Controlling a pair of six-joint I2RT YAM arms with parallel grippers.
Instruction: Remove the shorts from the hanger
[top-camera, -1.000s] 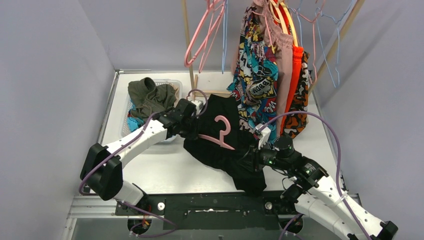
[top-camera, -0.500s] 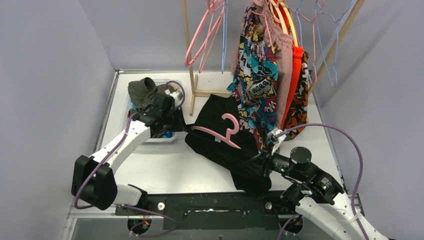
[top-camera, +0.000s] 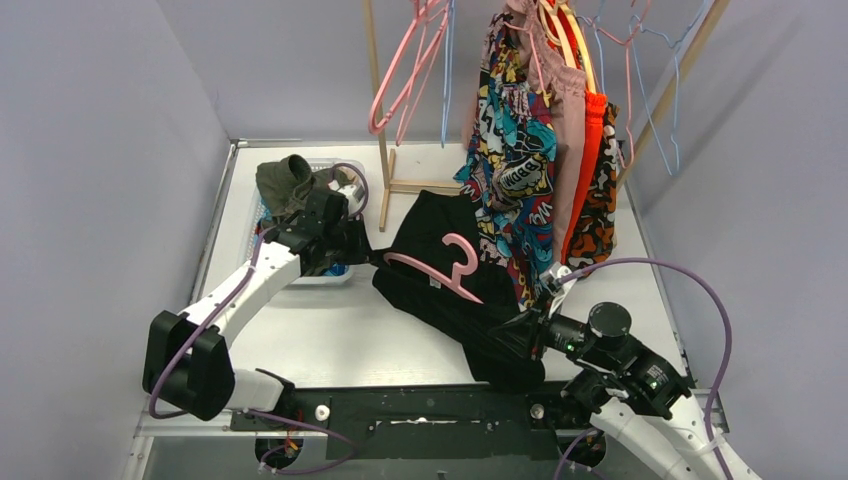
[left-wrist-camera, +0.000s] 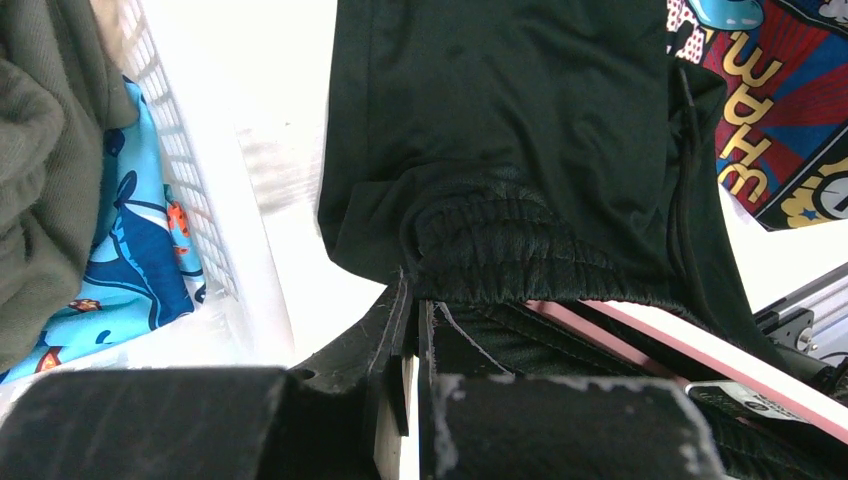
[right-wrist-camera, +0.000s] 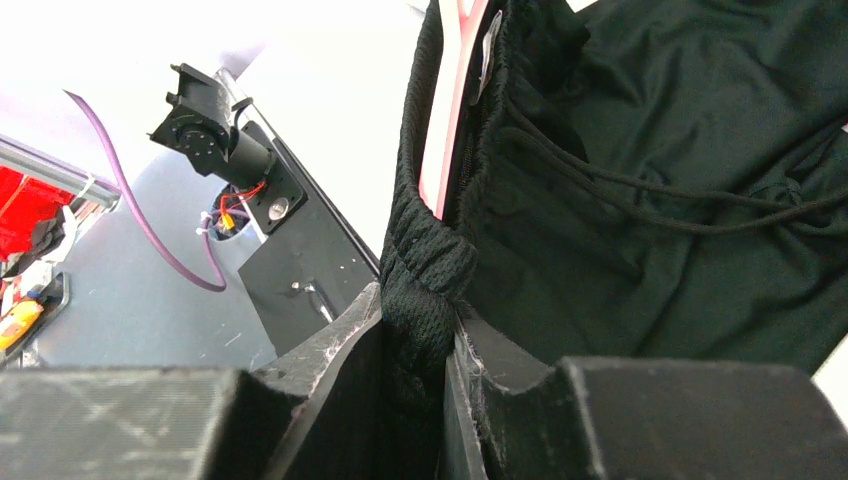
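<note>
The black shorts (top-camera: 430, 225) hide part of the pink hanger (top-camera: 425, 274).

The left arm (top-camera: 255, 283) and the right arm (top-camera: 650, 445) share one build: smooth white plastic link shells between chunky black cylindrical joint housings. A thin purple cable (top-camera: 358, 178) loops off the left one's wrist, and a longer purple cable (top-camera: 706, 291) arcs over the right. Both bases sit on a flat black metal base plate (top-camera: 430, 412) along the table's near edge, with a round silver screw (top-camera: 322, 411) towards each end. The left end effector (left-wrist-camera: 413, 300) and the right end effector (right-wrist-camera: 420, 310) have blocky matte black fingers (left-wrist-camera: 340, 365), their edges scuffed pale and scratched.
</note>
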